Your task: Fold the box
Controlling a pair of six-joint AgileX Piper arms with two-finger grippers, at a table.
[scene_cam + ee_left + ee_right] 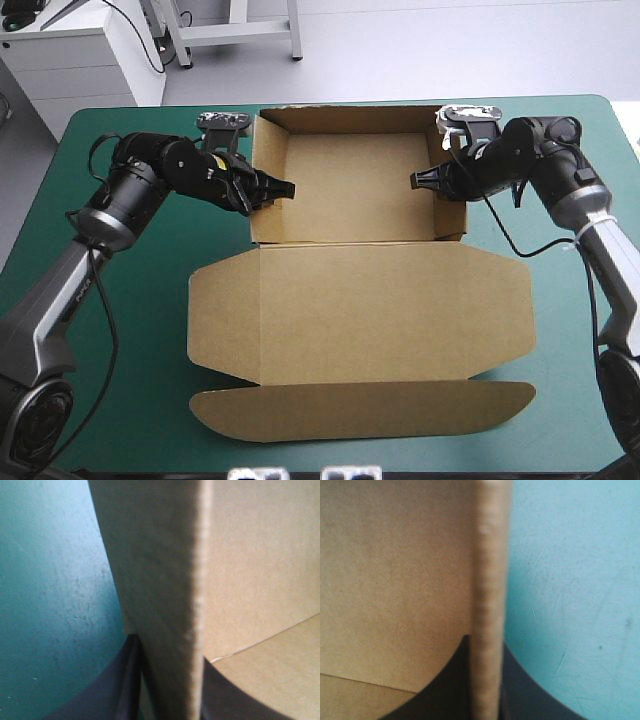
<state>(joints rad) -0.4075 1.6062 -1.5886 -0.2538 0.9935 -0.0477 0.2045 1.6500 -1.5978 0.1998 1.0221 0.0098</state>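
Matte brown cardboard box (350, 200) is held as an open tray over the far part of the teal-green table (130, 340), rounded lid flat. Left gripper (283, 188) clamps its left wall, right gripper (420, 181) the right wall.

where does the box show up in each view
High view: the box is held over mid teal-green cover, tray far, lid flat near.
Left wrist view: its left wall stands clamped in the left gripper.
Right wrist view: its right wall stands clamped in the right gripper.
Shared landmark: the teal-green cover outside each wall.
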